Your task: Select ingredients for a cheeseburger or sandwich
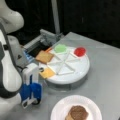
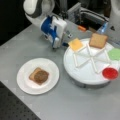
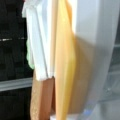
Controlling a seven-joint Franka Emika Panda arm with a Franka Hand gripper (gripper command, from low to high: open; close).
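Nearest to me sat the white paper plate, at six o'clock on the grey desk, carrying a brown toast slice with the dark round patty lying on top of it; in both front views that small stack was well apart from the turntable. Behind it stood the round white divided tray, its raised ribs cutting it into wedges. In a front view the yellow-orange cheese square lay at about nine o'clock of the tray, the second toast slice at ten, the green lettuce at twelve and the red disc at two. Each piece lay out at the tray's rim, none touching another.

The blue-and-white hand hung just beside the tray's edge, nearest the cheese, at about eight o'clock of the tray in that front view; I could not tell whether its fingers were apart or together, and nothing showed between them. From the wrist view the cheese filled the middle, with the toast to its left and a sliver of lettuce beyond a white rib
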